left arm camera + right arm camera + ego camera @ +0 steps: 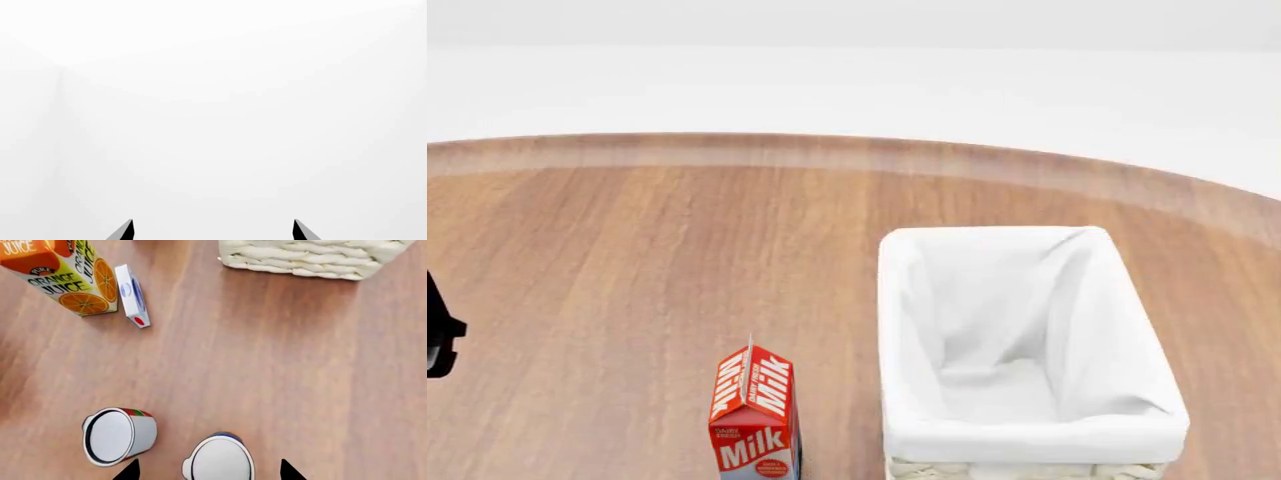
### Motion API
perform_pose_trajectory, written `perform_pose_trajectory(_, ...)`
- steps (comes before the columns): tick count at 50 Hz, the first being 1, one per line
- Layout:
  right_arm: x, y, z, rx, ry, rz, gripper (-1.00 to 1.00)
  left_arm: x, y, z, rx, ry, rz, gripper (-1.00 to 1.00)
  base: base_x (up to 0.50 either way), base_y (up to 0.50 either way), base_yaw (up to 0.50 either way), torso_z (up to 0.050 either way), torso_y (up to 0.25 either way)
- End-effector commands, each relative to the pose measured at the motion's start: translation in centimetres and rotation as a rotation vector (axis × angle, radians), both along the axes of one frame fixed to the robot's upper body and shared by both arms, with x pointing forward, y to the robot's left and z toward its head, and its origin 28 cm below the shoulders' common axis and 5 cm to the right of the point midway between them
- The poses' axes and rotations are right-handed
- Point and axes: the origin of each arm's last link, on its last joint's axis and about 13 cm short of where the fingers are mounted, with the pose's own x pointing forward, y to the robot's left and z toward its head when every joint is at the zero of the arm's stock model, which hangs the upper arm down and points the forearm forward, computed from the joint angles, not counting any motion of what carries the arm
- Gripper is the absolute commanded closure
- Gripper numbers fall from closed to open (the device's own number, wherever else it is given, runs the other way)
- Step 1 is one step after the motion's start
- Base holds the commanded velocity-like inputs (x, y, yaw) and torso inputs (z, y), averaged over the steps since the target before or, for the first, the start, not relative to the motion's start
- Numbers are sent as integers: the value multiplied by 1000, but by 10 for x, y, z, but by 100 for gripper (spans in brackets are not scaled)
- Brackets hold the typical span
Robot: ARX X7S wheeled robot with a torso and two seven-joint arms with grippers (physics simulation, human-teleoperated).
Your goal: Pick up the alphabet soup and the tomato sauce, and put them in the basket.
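In the right wrist view my right gripper (208, 471) is open, with its fingertips on either side of the alphabet soup can (219, 459), seen from above as a pale top with a blue edge. The tomato sauce can (119, 435), red and green at its rim, stands just beside it on the wooden table. The wicker basket (310, 257) is further off; in the head view the basket (1024, 435) shows its white lining and is empty. My left gripper (213, 230) is open and sees only blank white.
An orange juice carton (63, 275) and a small white box (132, 296) stand near the basket's side. A red milk carton (753, 415) stands left of the basket in the head view. A dark arm part (438, 335) shows at the left edge.
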Motion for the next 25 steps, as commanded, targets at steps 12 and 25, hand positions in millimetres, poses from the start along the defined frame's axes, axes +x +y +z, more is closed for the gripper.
perform_pose_trajectory(12, -4, -3, -17, 5, 30, -17, -100, -1, 1, 0, 1, -1, 1, -100, 0, 0, 0, 0, 0)
perform_pose_trajectory(25, -3, -5, -27, 11, 38, -28, -100, -1, 0, 0, 1, -1, 0, -100, 0, 0, 0, 0, 0)
